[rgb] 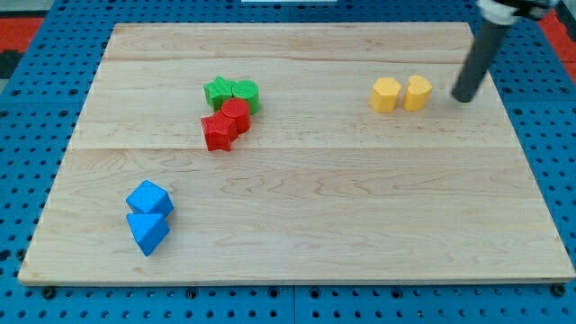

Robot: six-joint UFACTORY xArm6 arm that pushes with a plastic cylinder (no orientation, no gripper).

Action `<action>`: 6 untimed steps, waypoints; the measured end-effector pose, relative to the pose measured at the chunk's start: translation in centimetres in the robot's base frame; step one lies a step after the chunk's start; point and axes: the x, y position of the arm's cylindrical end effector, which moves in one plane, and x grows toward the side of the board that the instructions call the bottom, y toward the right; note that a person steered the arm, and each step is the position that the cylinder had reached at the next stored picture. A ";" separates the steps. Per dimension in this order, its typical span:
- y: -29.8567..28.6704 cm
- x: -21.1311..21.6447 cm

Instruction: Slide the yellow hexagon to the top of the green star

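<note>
The yellow hexagon [385, 94] lies at the view's upper right, a small gap from a second yellow block [417, 92] on its right. The green star [219, 90] lies at the upper middle-left, touching a second green block [245, 93] on its right. My tip [465, 97] rests on the board to the right of the yellow pair, a short gap from the second yellow block. The rod leans up toward the view's top right corner. The yellow hexagon is far to the right of the green star, at about the same height in the view.
A rounded red block [235, 114] and a red star [218, 132] sit just below the green pair, touching them. A blue cube [149, 198] and a blue triangular block [148, 231] lie at the lower left. The wooden board [360, 225] ends in edges over a blue perforated surface.
</note>
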 end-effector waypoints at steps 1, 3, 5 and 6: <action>-13.5 -0.1; -17.9 -1.0; -19.4 -4.6; -25.9 -5.2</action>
